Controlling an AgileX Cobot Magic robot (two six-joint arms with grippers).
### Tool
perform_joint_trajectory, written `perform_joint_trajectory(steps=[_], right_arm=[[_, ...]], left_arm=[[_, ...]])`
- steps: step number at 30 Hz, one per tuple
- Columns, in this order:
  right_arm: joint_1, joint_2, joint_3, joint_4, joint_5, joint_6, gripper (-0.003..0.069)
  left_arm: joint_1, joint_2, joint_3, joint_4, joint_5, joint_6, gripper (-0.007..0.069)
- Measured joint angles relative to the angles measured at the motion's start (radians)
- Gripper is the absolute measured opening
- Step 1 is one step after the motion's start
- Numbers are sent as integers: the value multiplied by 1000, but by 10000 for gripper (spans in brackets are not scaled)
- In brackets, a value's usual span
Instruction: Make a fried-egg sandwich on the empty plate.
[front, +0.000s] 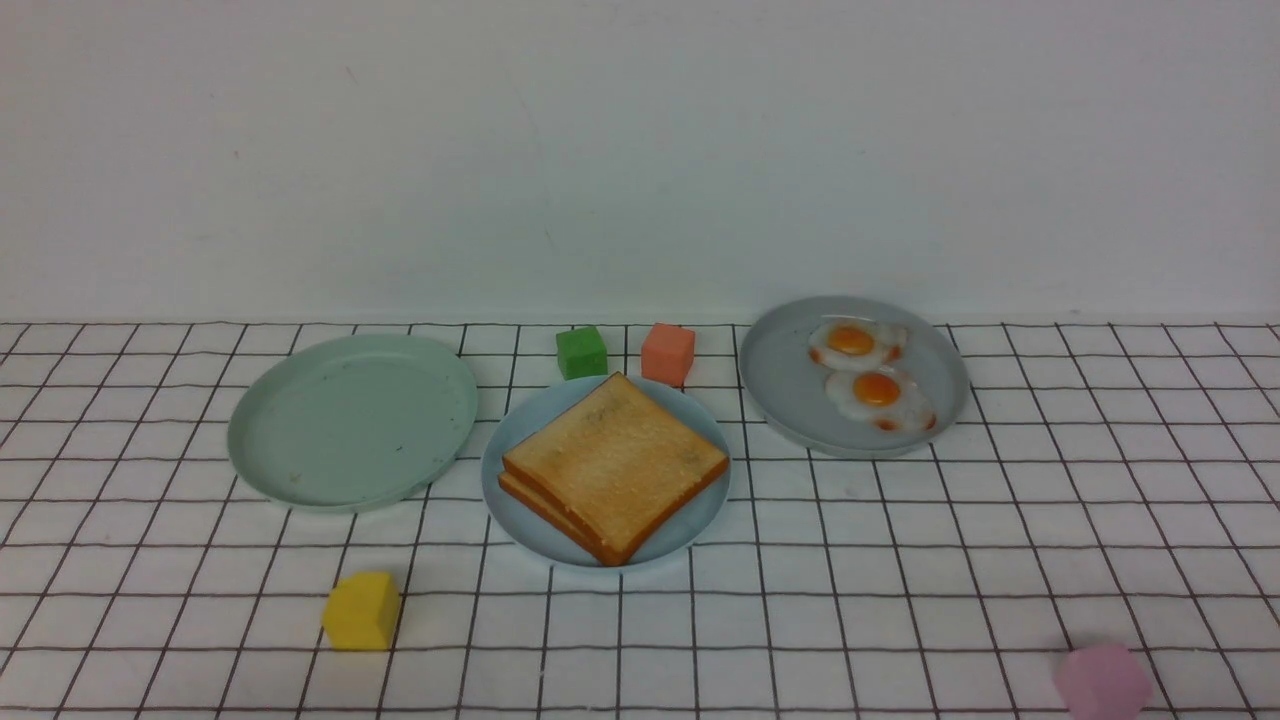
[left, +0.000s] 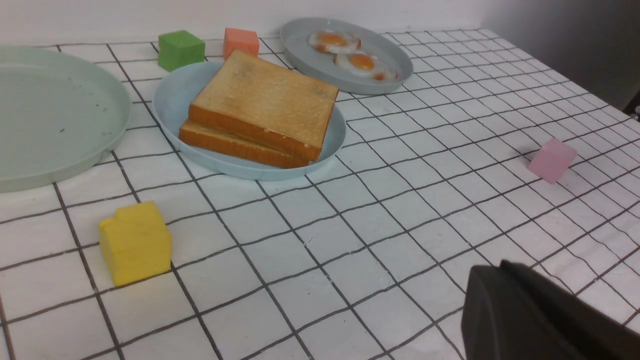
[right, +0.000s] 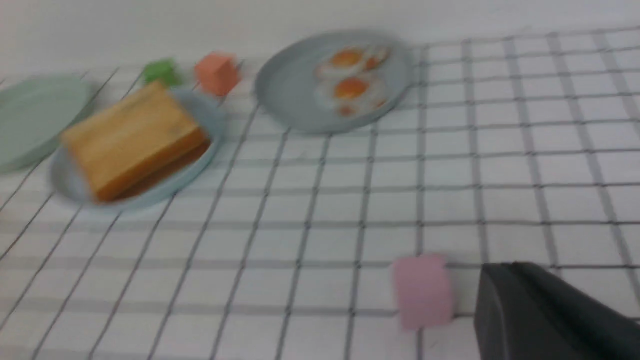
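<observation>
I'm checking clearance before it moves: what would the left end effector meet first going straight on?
No object stands close ahead of the left end effector; the way looks free until, probably, the grid-patterned tabletop, though its height and slant are hard to judge.

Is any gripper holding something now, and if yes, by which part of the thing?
Nothing is held: the left gripper and the right gripper are both shut and empty.
</observation>
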Motion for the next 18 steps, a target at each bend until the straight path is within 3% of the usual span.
perform_joint_trajectory(steps=[2,5,18], right_arm=[[-87,-23,92,6,-99,-33,-11],[-128,-75,194,9,-162,-63,-11],[-100,-96,206,5,-107,-73,-12]], left_arm=[[0,0,0,0,0,0,-13],[0,0,0,0,1,0,-13],[0,0,0,0,8,0,-11]])
